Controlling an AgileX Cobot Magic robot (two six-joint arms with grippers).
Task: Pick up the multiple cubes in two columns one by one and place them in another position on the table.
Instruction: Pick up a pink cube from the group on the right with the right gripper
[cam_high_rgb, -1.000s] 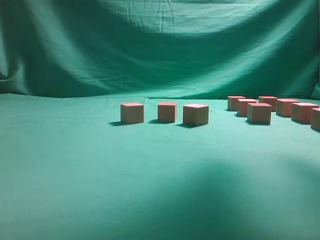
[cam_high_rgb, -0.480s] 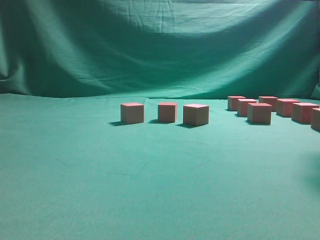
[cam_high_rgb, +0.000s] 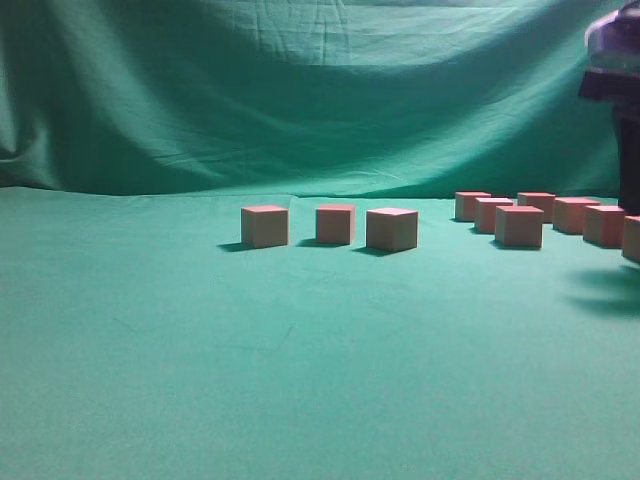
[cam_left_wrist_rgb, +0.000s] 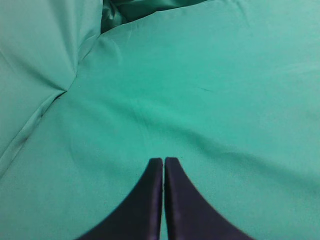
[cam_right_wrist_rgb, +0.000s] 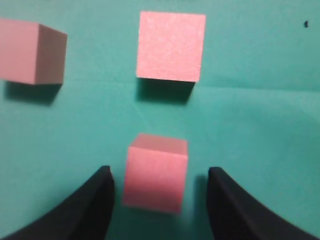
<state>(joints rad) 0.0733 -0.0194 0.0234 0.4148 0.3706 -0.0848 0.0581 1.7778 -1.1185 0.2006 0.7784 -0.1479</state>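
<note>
Cubes of matte reddish-pink foam sit in two groups on the green cloth tabletop (cam_high_rgb: 150, 380): three spaced in a row (cam_high_rgb: 335, 225) near the middle, likely already relocated, and the remaining two columns (cam_high_rgb: 545, 215) toward the right edge. The right end effector (cam_right_wrist_rgb: 159, 192) hovers with fingers spread wide on either side of one pink cube (cam_right_wrist_rgb: 156, 172), apparently lined up to grasp it. The left end effector (cam_left_wrist_rgb: 163, 167), pressed shut and empty, waits over bare cloth.

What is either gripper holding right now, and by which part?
Nothing. The right gripper is open, straddling a pink cube with gaps on both sides; the left gripper is shut over bare green cloth.
</note>
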